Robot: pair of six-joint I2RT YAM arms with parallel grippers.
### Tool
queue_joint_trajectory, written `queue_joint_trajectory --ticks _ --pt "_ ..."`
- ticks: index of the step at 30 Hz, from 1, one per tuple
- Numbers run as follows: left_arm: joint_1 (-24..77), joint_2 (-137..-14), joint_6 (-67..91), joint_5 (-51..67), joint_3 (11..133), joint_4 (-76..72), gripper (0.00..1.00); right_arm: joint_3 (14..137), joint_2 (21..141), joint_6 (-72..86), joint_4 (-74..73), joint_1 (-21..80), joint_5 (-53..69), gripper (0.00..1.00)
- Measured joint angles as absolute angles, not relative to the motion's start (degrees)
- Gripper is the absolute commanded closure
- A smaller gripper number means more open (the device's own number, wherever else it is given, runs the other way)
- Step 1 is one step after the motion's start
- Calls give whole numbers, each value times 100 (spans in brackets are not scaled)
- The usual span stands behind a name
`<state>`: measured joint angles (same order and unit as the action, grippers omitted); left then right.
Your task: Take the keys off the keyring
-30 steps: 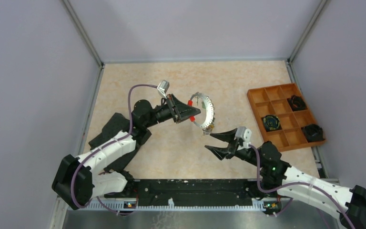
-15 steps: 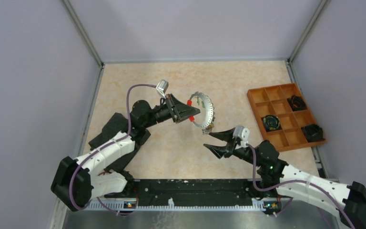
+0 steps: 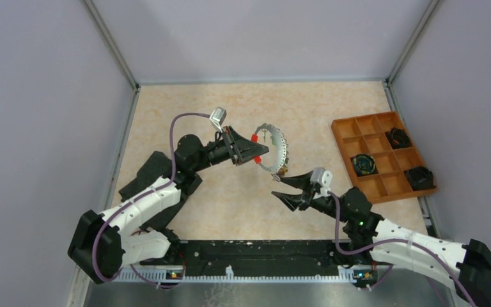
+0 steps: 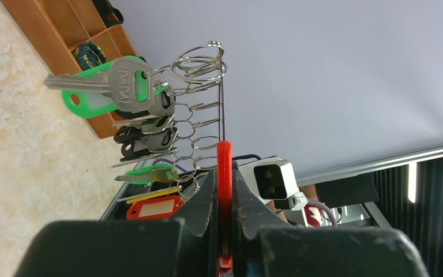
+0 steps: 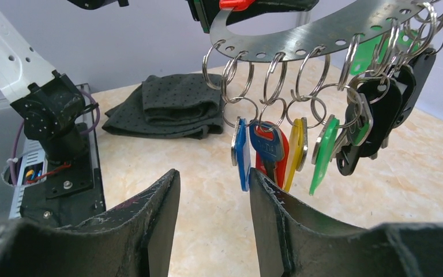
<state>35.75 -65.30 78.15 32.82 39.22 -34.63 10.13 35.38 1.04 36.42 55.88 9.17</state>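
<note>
My left gripper (image 3: pixel 256 151) (image 4: pixel 224 171) is shut on the red sleeve of the keyring (image 3: pixel 281 152) (image 4: pixel 224 153) and holds it upright above the table. The keys (image 3: pixel 282 171) hang from it on small split rings. A large green-headed key (image 4: pixel 109 86) is at the top, with black, green, yellow and red ones below. My right gripper (image 3: pixel 276 189) (image 5: pixel 213 173) is open, just below and in front of the lowest keys. A blue key (image 5: pixel 241 154) hangs right by its right fingertip (image 5: pixel 255 176). Nothing is between its fingers.
An orange compartment tray (image 3: pixel 371 125) sits at the right, with black coiled objects (image 3: pixel 363 165) in some cells. A dark folded cloth (image 5: pixel 173 107) lies on the table beyond the keys, beside the left arm's base (image 5: pixel 52 115). Walls enclose the table.
My right gripper has crept left toward the hanging keys and its jaws have narrowed a little. The left gripper and the keyring have stayed put.
</note>
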Motion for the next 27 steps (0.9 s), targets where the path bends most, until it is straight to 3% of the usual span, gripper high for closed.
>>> queue_joint_trajectory --ticks 27 --pt "3750 -6591 7846 3277 3922 -3470 100 1017 3896 102 4226 5588 714 69"
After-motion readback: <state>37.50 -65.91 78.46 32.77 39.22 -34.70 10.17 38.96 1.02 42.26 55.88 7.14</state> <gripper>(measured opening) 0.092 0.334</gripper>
